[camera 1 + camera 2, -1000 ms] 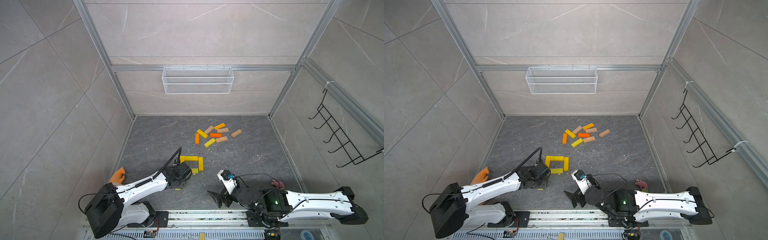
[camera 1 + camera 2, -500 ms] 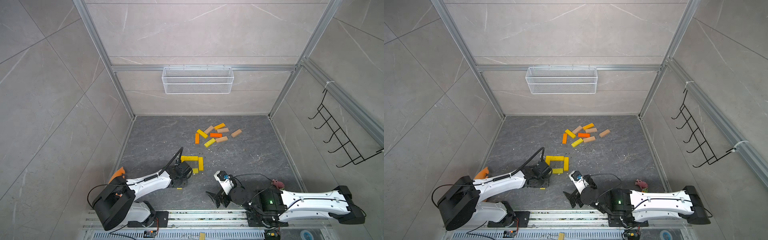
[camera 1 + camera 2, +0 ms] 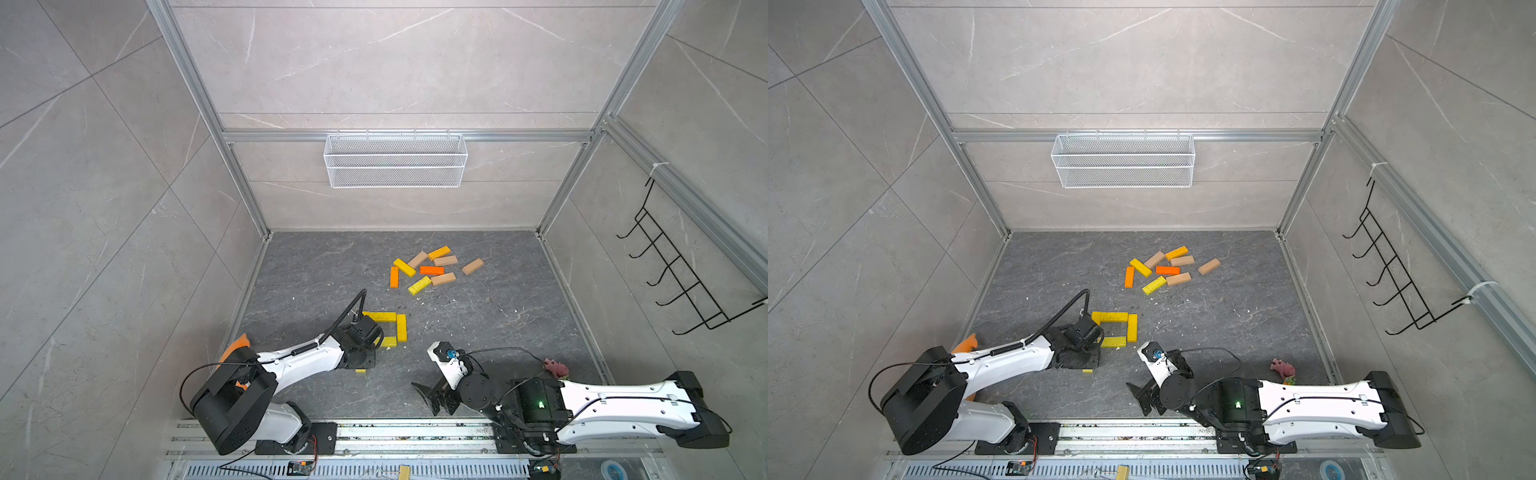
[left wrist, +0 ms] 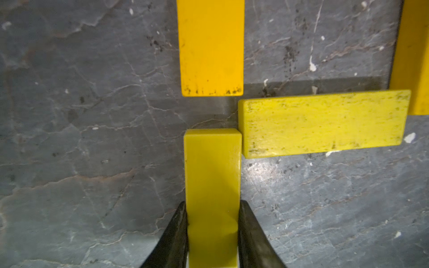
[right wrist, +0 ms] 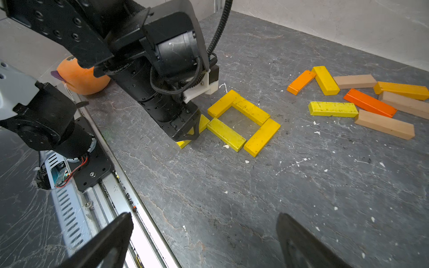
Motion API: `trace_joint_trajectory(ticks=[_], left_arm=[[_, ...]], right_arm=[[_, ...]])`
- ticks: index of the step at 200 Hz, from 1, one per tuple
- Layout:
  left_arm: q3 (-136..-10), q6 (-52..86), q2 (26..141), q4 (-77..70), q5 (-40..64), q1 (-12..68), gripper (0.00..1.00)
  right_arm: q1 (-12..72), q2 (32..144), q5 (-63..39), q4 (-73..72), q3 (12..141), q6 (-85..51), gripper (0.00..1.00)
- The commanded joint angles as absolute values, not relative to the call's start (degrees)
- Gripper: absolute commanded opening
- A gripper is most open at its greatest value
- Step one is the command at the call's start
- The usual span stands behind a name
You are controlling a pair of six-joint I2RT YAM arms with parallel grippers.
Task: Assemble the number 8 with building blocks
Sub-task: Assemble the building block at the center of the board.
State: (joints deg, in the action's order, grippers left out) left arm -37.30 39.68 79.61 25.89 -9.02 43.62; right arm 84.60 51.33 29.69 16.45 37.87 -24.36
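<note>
Two grippers: my right gripper (image 5: 203,218) hangs wide open, empty, by the table's (image 5: 232,185) front edge, while my left gripper (image 4: 212,208) is clamped on a yellow block (image 4: 212,167) just beside the yellow square's (image 5: 262,137) near bar (image 4: 322,123). One sideways nudge, I reckon, could shove that bar crooked. Spare blocks (image 3: 431,270) wait toward the back edge, orange plush (image 5: 81,79) at the left edge, nothing blocking.

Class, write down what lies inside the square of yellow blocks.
Only bare grey floor with dark specks, seen in the right wrist view. In both top views the left arm covers one side of the square of yellow blocks, hiding that edge.
</note>
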Motion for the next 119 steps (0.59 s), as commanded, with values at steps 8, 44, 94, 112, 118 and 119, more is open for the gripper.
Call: trace_joint_trajectory(ticks=[8,44,94,112,118,119], left_arm=[[-37.1,37.6,80.5,26.3,-7.7,42.3,0.31],[-37.1,36.7,81.0,25.9,-7.1,41.8,0.31],[-37.3,35.9,81.6,25.4,-6.5,41.3,0.31],[-37.4,36.0,82.0,25.2,-6.4,41.1,0.31],[-37.5,35.9,82.1,25.1,-6.4,41.0,0.31],[-37.5,35.9,82.1,25.1,-6.4,41.0,0.31]], right_arm=[[84.3,51.0,31.3,16.7,38.2,-25.2,0.99],[84.2,50.9,31.6,16.6,38.0,-25.6,0.99],[84.2,50.8,32.1,16.6,37.4,-26.2,0.98],[84.2,50.8,32.1,16.7,37.3,-26.3,0.98],[84.2,50.9,32.1,16.5,37.3,-26.3,0.98],[84.2,50.9,32.1,16.5,37.3,-26.2,0.98]])
